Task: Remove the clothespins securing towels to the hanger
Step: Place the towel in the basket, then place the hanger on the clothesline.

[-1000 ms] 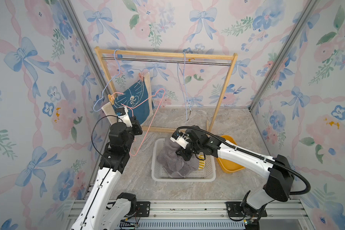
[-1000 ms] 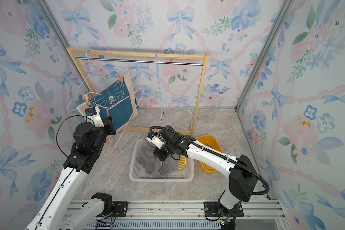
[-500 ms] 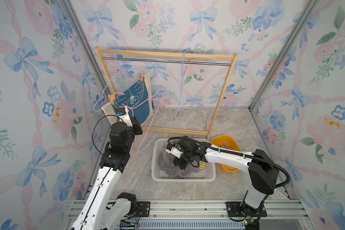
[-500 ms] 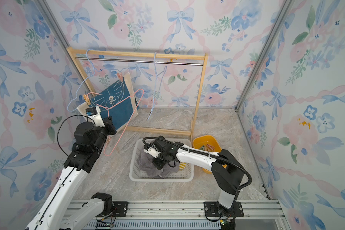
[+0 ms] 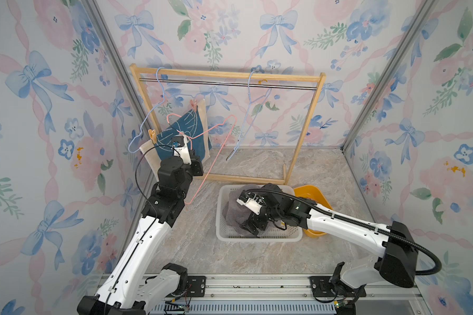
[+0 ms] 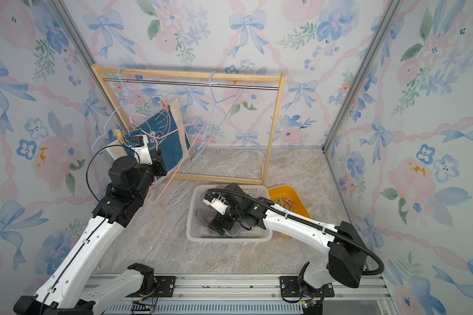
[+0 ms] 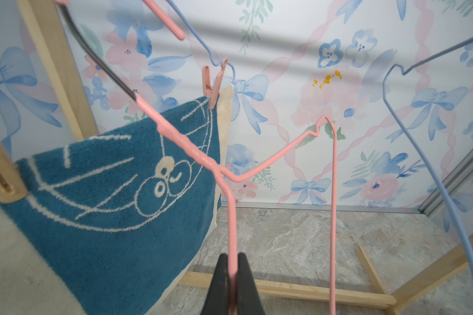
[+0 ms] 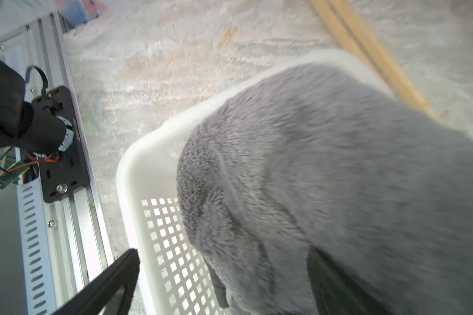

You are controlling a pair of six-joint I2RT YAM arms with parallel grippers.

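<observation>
Room: bow-and-flower wallpaper, marble floor (image 5: 257,253)
Both top views: wooden rack (image 5: 227,79) at 12 o'clock; blue towel (image 5: 187,136) at 10 o'clock, clipped to a blue hanger (image 5: 151,116) by pink peg (image 5: 193,105) and tan peg (image 5: 152,135); white basket (image 5: 273,237) at 6 o'clock of rack
Left wrist: left gripper (image 7: 232,278) jaws pinching the pink hanger (image 7: 221,169)
Right wrist: right gripper (image 8: 223,256) jaws spread, grey towel (image 8: 325,163) between them in basket

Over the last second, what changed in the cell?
The right gripper came down into the white basket and opened its jaws, letting go of the grey towel, which now lies in the basket. The empty blue hanger on the rail swung aside. Unchanged: left gripper shut on the pink hanger; blue towel still pinned by the pink clothespin and tan clothespin.
</observation>
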